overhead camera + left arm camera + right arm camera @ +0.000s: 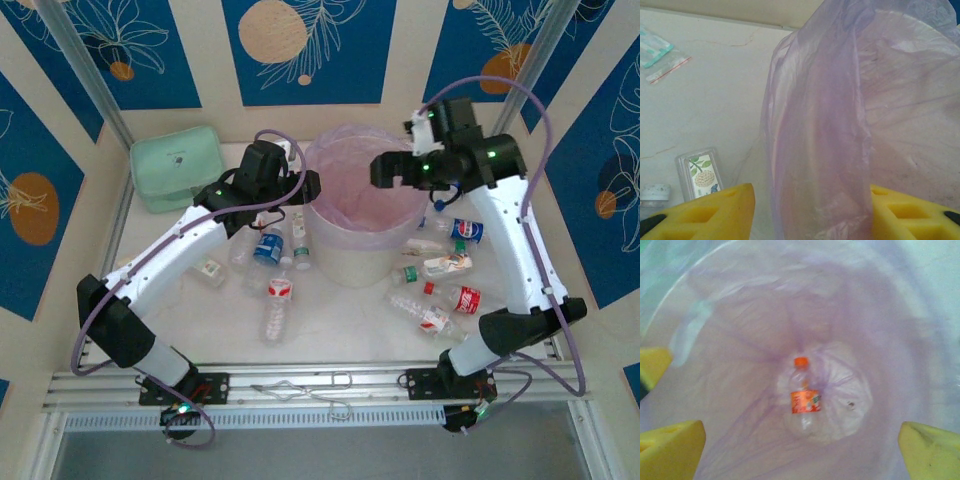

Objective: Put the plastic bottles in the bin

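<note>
Bin (pixel 345 260) sits beneath the right gripper (pixel 800 450), spread wide, empty.

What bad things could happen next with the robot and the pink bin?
1. The partly closed left gripper has the loose pink bag between its fingers. Closing or pulling away could snag it and perhaps drag or tip the bin.
2. The bottles lie crowded on both sides of the bin. The right gripper, open and empty over the bin, might knock one rolling while reaching for another.

bin (pixel 350 250) mouth open above; bottles (pixel 268 248) clutter table (pixel 340 325) both sides.
</note>
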`<state>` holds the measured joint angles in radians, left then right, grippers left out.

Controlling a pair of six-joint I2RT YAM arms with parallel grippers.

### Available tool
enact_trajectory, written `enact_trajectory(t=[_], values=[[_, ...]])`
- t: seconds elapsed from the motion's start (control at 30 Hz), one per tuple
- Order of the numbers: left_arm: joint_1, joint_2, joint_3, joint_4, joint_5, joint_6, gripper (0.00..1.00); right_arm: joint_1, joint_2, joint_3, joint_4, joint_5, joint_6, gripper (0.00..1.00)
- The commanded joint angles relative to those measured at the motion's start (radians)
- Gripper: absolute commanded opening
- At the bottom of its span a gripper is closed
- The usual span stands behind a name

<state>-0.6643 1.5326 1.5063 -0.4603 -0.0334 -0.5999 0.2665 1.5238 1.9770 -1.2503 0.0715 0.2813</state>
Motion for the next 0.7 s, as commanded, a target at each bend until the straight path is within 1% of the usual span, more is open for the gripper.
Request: enact_trajectory(t=[0.0,0.07,0.17,0.2,0.27,0.37,0.4,0.47,0.57,0.67], values=[[-0.008,-0.029,0.006,-0.018,-0.033,0.036,0.55,-0.081,0.028,0.016,0.002,0.015,0.046,0.99],[-0.007,-0.025,0.02,-0.026,-0.028,0.044,0.55,-0.172,0.064,0.024,0.007,0.018,0.064,0.99],[-0.007,-0.02,0.025,-0.024,-0.015,0.042,0.55,-0.3,0.13,0.012,0.049,-0.05,0.062,0.99],[-0.008,-0.02,0.025,-0.023,-0.013,0.039,0.55,-0.327,0.159,0.014,0.062,-0.07,0.043,0.99],[-0.009,-0.02,0.022,-0.016,-0.013,0.032,0.55,-0.373,0.247,0.033,0.085,-0.045,0.027,0.99],[-0.008,-0.023,0.022,-0.011,-0.017,0.028,0.55,-0.422,0.416,0.118,0.076,0.02,0.046,0.99],[-0.008,-0.023,0.025,-0.011,-0.019,0.028,0.55,-0.435,0.469,0.145,0.079,0.025,0.058,0.99],[-0.008,-0.02,0.03,-0.01,-0.018,0.028,0.55,-0.46,0.586,0.216,0.069,0.064,0.11,0.99],[-0.008,-0.02,0.029,-0.011,-0.011,0.019,0.55,-0.484,0.761,0.342,0.073,0.057,0.15,0.99],[-0.008,-0.037,-0.007,0.024,0.006,0.002,0.56,-0.487,0.878,0.419,0.108,0.067,0.181,0.99]])
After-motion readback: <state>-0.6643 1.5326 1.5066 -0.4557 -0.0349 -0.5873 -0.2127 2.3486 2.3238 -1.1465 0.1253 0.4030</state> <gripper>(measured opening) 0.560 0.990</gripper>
